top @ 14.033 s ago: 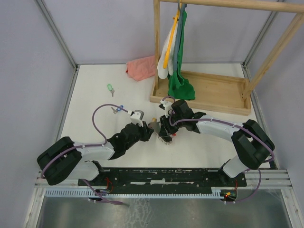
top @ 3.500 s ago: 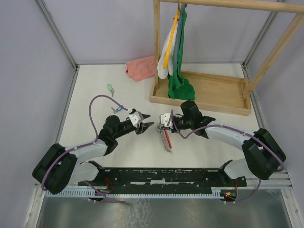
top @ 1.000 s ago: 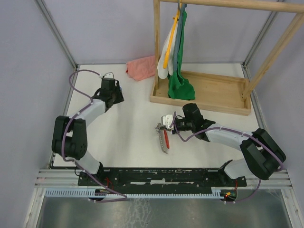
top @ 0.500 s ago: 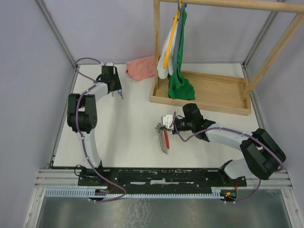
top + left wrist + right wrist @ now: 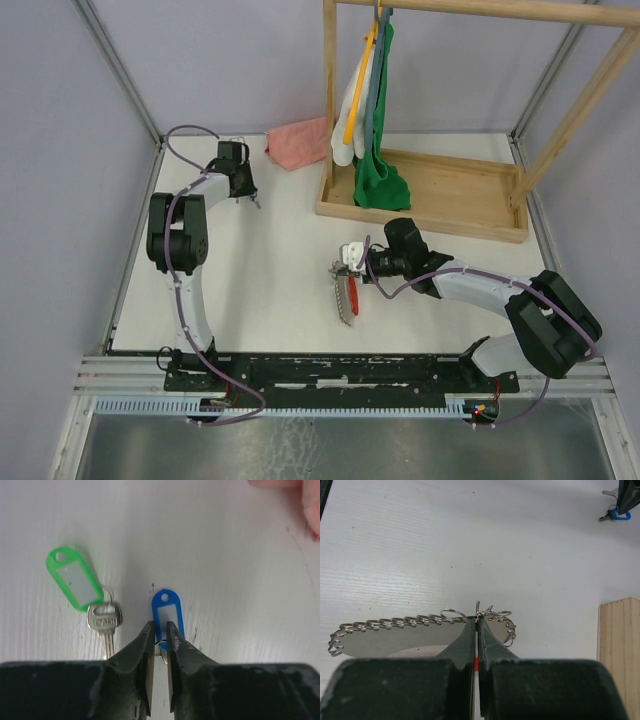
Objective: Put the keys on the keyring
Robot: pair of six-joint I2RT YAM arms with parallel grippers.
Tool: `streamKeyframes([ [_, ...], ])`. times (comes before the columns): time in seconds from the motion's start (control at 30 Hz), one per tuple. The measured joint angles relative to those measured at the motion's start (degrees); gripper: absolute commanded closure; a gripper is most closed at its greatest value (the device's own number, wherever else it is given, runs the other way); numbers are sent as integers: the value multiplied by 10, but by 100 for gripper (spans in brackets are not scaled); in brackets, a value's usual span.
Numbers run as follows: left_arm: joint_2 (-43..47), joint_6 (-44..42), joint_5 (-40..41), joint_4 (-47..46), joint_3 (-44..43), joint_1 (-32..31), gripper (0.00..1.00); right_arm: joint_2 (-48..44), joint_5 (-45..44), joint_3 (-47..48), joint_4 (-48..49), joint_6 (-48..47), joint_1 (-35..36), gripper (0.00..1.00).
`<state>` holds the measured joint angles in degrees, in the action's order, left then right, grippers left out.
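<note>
1. The table (image 5: 270, 250) carries everything. The rack (image 5: 450, 200) stands far right and the cloth (image 5: 298, 143) at the far edge, both out of play.
2. The left arm (image 5: 178, 225) is the big change. Seconds ago it reached toward the table's middle, facing the right arm. Now it stretches to the far left corner.
3. The right arm (image 5: 480, 285) has hardly moved and still reaches in from the right to mid-table.
4. The right tool (image 5: 347, 262) is pressed together on the keyring (image 5: 347, 297), gripping one small ring at its top. The chain strip and red strap trail from there toward the near edge.
5. The left tool (image 5: 158, 639) has its jaws almost together, pinching the little split ring of the blue key (image 5: 167, 614). The blue tag points away from the jaws. That key no longer lies at the mid-left spot it held a few seconds ago.
6. The green key (image 5: 75, 580) lies flat on the table just left of the blue key, untouched.
7. Neither key is on the keyring yet. It seems the left arm has gone off to collect a key while the right arm holds the keyring ready. The likely next step is carrying the blue key back to mid-table and working its split ring onto the held ring. That will call for fine alignment, as both rings are tiny.
</note>
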<state>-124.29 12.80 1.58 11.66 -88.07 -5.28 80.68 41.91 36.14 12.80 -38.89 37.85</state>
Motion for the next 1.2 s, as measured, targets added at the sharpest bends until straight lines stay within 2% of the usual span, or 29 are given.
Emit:
streamKeyframes([
  [0.1, 37, 8, -2, -6, 55, -7, 87, 0, 0, 0, 0, 0, 0, 99],
  [0.27, 143, 29, 10, -9, 198, -62, 87, 0, 1, 0, 0, 0, 0, 99],
  [0.4, 241, 59, 24, -1, 317, -131, 80, -4, 0, -3, 0, 0, 0, 99],
  [0.53, 328, 99, 23, 5, 410, -186, 69, -13, 0, -6, 0, 0, 0, 99],
  [0.7, 435, 140, 18, 17, 482, -207, 60, -26, -2, -13, 0, 0, -2, 99],
  [0.83, 532, 159, 8, 0, 519, -209, 58, -34, -4, -16, 0, 0, -2, 99],
  [0.93, 556, 170, -9, -37, 539, -209, 57, -36, -7, -17, 0, 0, -2, 99],
  [1.2, 507, 178, -47, -88, 569, -209, 53, -39, -15, -17, 0, 0, -2, 99],
])
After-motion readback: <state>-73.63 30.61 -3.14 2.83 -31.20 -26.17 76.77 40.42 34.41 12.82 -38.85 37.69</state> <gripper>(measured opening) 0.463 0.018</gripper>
